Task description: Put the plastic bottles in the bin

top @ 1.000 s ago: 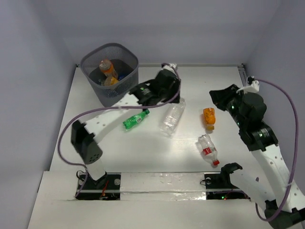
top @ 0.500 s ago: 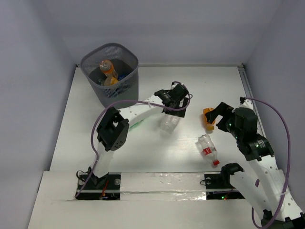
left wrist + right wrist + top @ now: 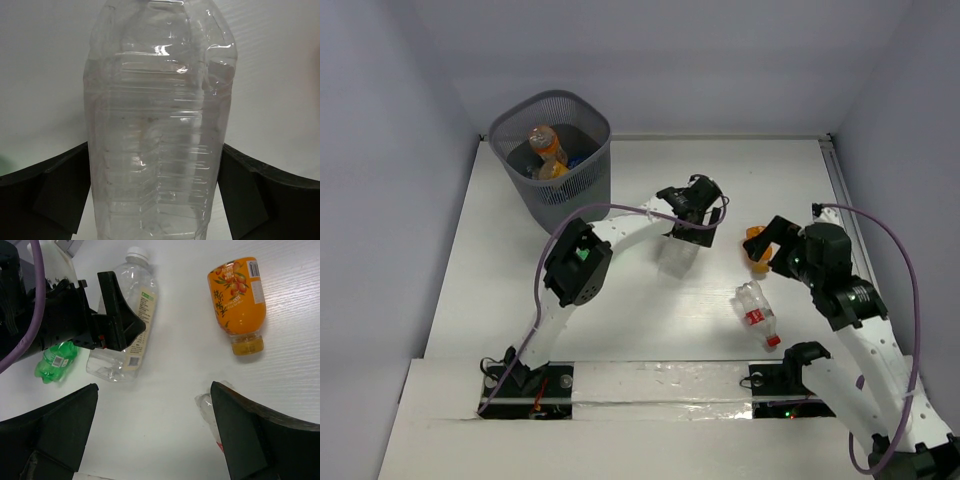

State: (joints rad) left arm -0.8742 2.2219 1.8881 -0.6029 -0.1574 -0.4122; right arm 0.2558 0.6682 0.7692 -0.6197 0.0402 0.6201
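The bin (image 3: 550, 150) sits at the table's far left corner, bottles inside. Mid-table, the left gripper (image 3: 155, 200) straddles a clear bottle (image 3: 155, 125), jaws spread. It looks empty and thin, likely to dent and skid, so I'd grip its ribbed middle. The right gripper (image 3: 150, 440) gapes empty near an orange bottle (image 3: 237, 295); only its camera clearly shows a green bottle (image 3: 55, 362).

White worktop (image 3: 780, 175) with faint plank grain, boxed in by pale grey-lilac walls (image 3: 670, 60) at the back and on both sides. Along the near edge, a glossy strip (image 3: 660, 372) above a white ledge (image 3: 640, 445).
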